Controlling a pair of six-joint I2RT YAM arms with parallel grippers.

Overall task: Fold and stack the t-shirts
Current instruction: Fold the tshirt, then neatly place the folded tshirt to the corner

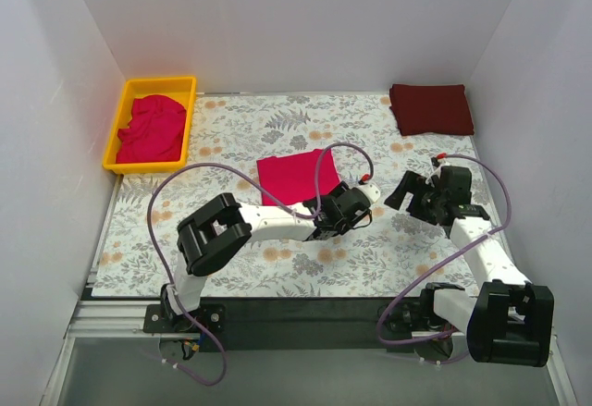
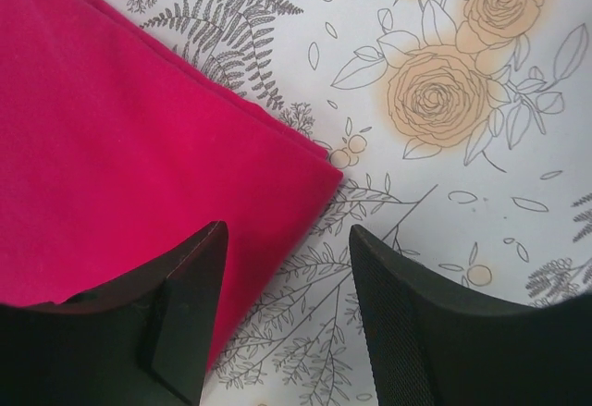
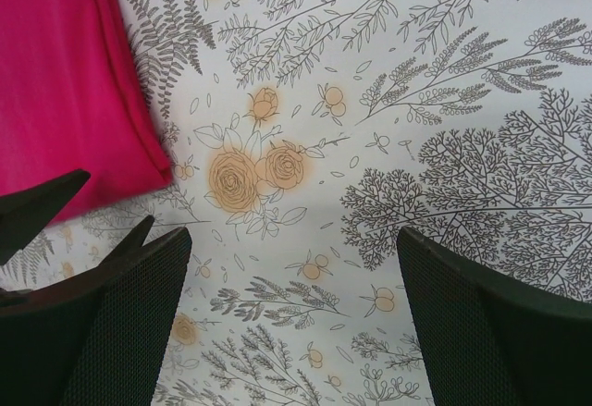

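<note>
A folded crimson-pink t-shirt [image 1: 296,175] lies flat mid-table. It also shows in the left wrist view [image 2: 120,138] and the right wrist view [image 3: 65,82]. My left gripper [image 1: 354,196] [image 2: 287,232] is open and empty, low over the shirt's near right corner, its left finger [image 2: 185,304] above the cloth edge. My right gripper [image 1: 400,193] [image 3: 291,239] is open and empty over bare mat just right of that corner. A folded dark maroon t-shirt [image 1: 430,108] lies at the far right. Crumpled pink t-shirts [image 1: 150,129] fill the tray.
The yellow plastic tray [image 1: 190,115] stands at the far left. A floral mat [image 1: 277,263] covers the table. White walls close in the left, back and right sides. The left gripper's fingers [image 3: 46,207] show at the left of the right wrist view.
</note>
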